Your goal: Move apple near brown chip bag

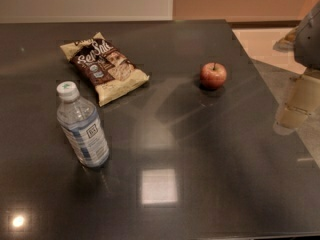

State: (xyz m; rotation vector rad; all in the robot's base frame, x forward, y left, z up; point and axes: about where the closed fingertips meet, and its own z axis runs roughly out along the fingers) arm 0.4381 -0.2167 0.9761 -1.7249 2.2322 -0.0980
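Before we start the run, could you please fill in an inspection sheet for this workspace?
Surface: dark glossy table, with light reflections on it.
Job's things: apple sits stem up, right of centre; brown chip bag lies flat at the far left. The two are well apart.
Clutter: water bottle with a white cap stands in front of the bag, on the near left.
Grippers: gripper is at the right edge of the view, right of the apple and not touching it.
Cables: nothing seen.
Surroundings: pale and orange wall behind the table, light floor to the right.
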